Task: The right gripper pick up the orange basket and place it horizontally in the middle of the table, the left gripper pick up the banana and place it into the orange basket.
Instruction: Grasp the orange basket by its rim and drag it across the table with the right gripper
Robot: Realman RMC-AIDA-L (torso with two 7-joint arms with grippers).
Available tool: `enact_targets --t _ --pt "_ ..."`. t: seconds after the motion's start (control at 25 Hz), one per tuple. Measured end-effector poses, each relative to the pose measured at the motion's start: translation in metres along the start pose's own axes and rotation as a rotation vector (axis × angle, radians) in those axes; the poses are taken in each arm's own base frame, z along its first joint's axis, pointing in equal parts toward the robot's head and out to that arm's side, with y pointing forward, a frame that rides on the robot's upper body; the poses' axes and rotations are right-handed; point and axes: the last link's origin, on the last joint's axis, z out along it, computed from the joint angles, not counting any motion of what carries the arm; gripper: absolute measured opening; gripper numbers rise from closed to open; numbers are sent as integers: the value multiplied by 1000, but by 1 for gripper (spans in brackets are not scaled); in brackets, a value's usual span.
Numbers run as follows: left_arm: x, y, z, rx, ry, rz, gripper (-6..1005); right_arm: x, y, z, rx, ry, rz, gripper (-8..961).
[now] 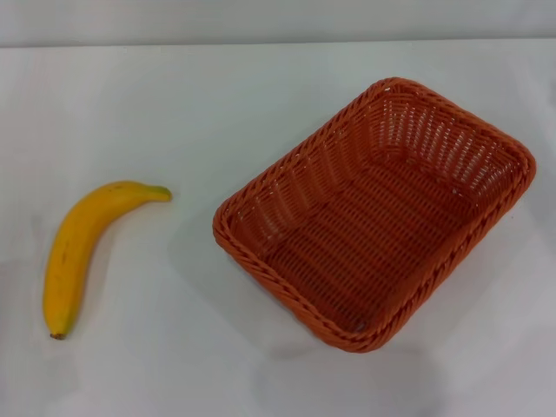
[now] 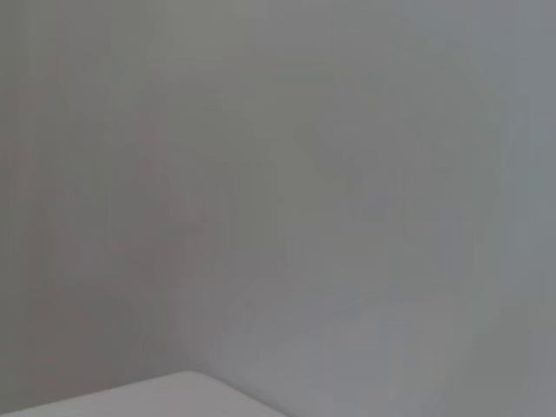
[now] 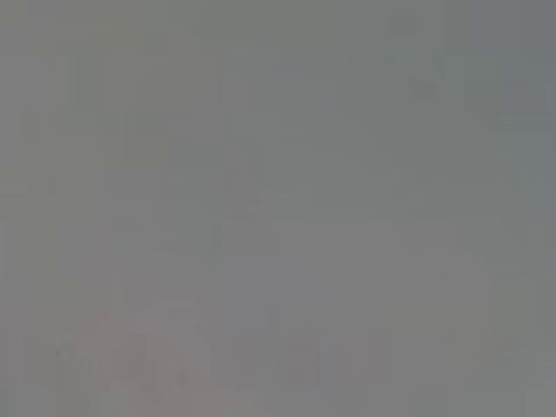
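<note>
The orange basket (image 1: 375, 213) rests on the white table (image 1: 217, 104), right of centre in the head view. It is turned diagonally, one short end toward the front and the other toward the far right, and it holds nothing. The banana (image 1: 84, 251) lies flat on the left side, its greenish tip pointing toward the basket and its brown stem end toward the front. A strip of bare table separates the two. Neither gripper shows in any view. The right wrist view holds only a plain grey surface.
The table's far edge meets a pale wall (image 1: 278, 19) at the back. A pale corner edge (image 2: 174, 387) shows low in the left wrist view.
</note>
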Motion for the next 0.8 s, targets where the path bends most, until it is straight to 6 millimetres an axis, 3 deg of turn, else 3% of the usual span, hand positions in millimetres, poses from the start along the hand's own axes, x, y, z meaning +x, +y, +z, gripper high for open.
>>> enact_targets --t 0.16,0.4,0.6,0.8 --pt "1 -2 0 5 3 2 825 -49 4 17 -120 107 -76 857" --pt "1 -2 0 6 4 4 823 -118 41 33 -378 296 -104 854" --pt "1 -2 1 6 2 6 822 -140 88 44 -499 527 -226 852" --pt "1 -3 1 5 1 8 821 -137 130 53 -514 699 -350 851"
